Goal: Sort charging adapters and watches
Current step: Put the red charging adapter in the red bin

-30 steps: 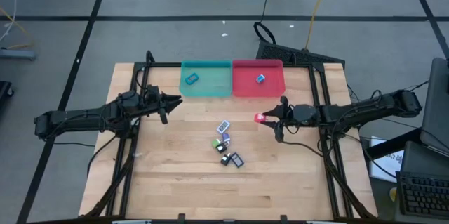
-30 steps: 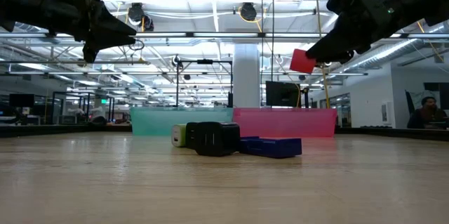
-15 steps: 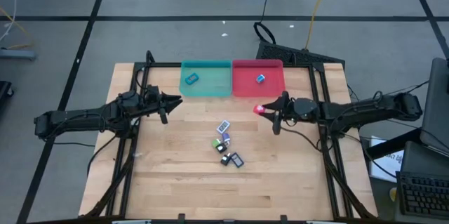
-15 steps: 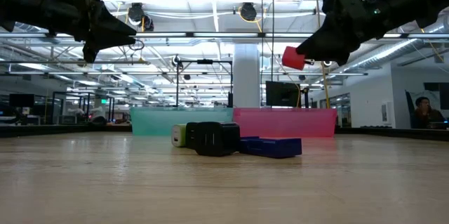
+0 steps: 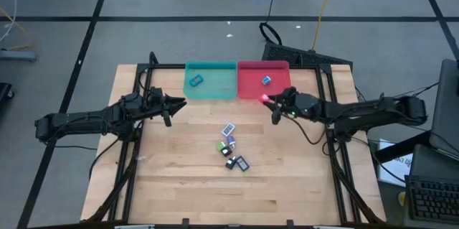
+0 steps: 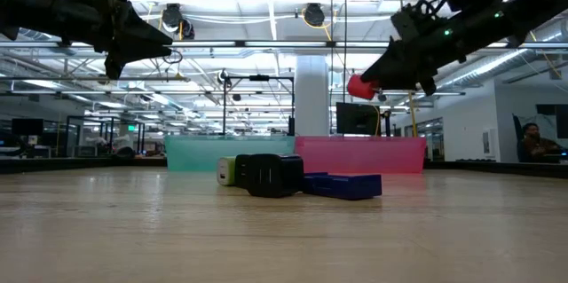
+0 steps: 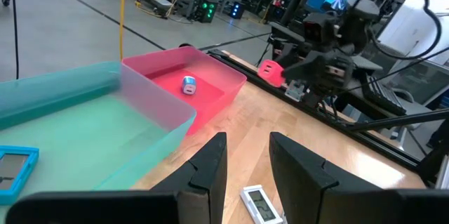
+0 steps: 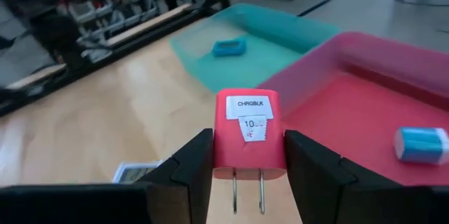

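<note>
Standing side by side at the far edge of the wooden table (image 5: 179, 179), the teal bin (image 5: 211, 80) and the pink bin (image 5: 264, 80) touch along one wall, and the pink bin serves as landmark. Inside it lies a light blue adapter (image 5: 266, 80), while a flat teal watch (image 5: 196, 80) rests in the teal bin next door. On the table in front of where the two bins meet, toward the near edge, a small loose cluster sits: a white-faced watch (image 5: 228, 129), a green adapter (image 5: 222, 146), a black adapter (image 5: 231, 162) and a dark blue watch (image 5: 242, 164), close together or touching. Nothing lies between the bins and that cluster. The right gripper (image 5: 270, 103) hangs in the air just at the pink bin's near wall, not yet over its floor, its fingers pinching a pink adapter (image 8: 249, 133) from both sides. That adapter is a chunky cube with rounded corners, a small white label printed CHRGBLK on its face with a second sticker under it, and two metal prongs sticking out toward the wrist camera. The left gripper (image 5: 174, 103) waits raised beyond the teal bin, away from the pink bin, holding nothing, its fingers a narrow gap apart.
</note>
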